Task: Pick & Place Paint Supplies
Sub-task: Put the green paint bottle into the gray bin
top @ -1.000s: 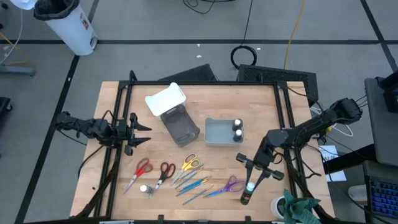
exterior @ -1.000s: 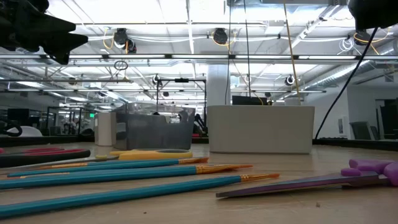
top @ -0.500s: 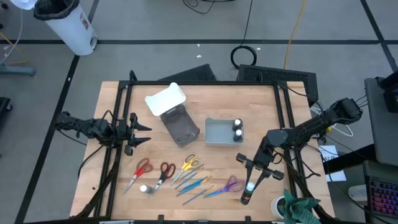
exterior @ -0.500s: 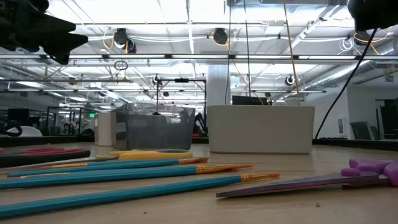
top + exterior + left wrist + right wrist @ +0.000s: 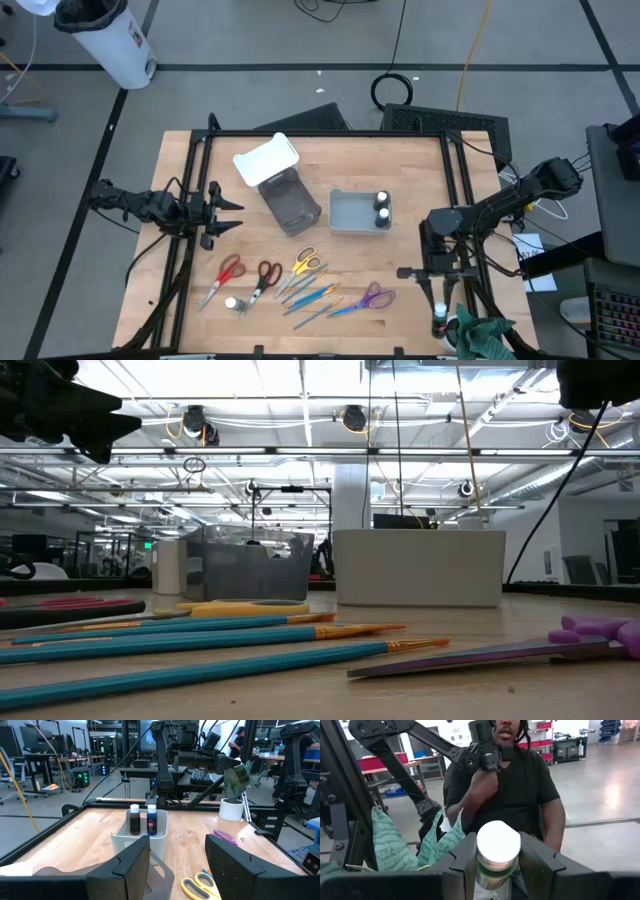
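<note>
My right gripper (image 5: 440,305) is over the table's near right corner, shut on a dark bottle with a white cap (image 5: 498,845). My left gripper (image 5: 228,212) waits open at the left edge with nothing between its fingers. Two more bottles (image 5: 382,206) stand in the white bin (image 5: 345,213), and one (image 5: 232,303) lies on the table. Red scissors (image 5: 228,271), dark red scissors (image 5: 265,274), yellow scissors (image 5: 305,263), purple scissors (image 5: 372,296) and several thin teal brushes (image 5: 310,298) lie flat along the near side. My right gripper pinches the bottle between its two fingers (image 5: 465,865), on opposite sides just below the white cap (image 5: 496,870). The fingers are level and point toward the table's near edge. The bottle (image 5: 440,320) is lifted clear of the table.
A clear container (image 5: 290,203) with its white lid (image 5: 266,160) stands left of the bin. A white cup with a green plant (image 5: 470,335) sits at the near right corner, close to the held bottle. A person (image 5: 510,785) sits beyond that corner.
My right gripper has swung about at the wrist, from pointing toward the near left to pointing straight at the near edge. The held bottle has moved with it toward the table's right edge, still clear of the table.
</note>
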Robot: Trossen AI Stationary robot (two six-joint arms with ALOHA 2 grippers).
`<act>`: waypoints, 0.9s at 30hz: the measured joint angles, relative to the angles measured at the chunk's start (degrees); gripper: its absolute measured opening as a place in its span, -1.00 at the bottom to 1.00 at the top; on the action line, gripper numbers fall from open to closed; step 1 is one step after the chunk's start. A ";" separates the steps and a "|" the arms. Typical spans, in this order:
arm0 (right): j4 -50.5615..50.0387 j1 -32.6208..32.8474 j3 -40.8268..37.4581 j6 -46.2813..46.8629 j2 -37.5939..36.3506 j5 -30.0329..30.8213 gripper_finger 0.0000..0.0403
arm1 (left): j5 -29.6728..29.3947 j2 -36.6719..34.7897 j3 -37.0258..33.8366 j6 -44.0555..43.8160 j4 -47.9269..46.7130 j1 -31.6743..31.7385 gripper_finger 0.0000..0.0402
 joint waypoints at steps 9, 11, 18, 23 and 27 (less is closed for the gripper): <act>-0.28 -0.54 0.00 0.00 0.00 15.06 -0.48 | 0.00 0.01 0.00 0.01 0.00 0.00 0.00; -1.27 -1.23 0.02 0.13 0.00 22.15 -0.48 | 0.00 0.00 0.00 0.00 -0.01 -0.01 0.00; -3.36 -2.43 0.02 -0.59 0.00 22.60 -0.48 | 0.00 0.00 0.00 -0.01 0.00 0.00 0.00; -3.40 -2.40 0.02 -0.77 0.00 22.58 -0.48 | 0.00 0.00 0.00 0.01 0.00 0.00 0.00; -3.62 -2.40 0.02 -0.79 0.00 22.58 -0.48 | 0.00 0.00 0.00 0.01 0.00 -0.01 0.00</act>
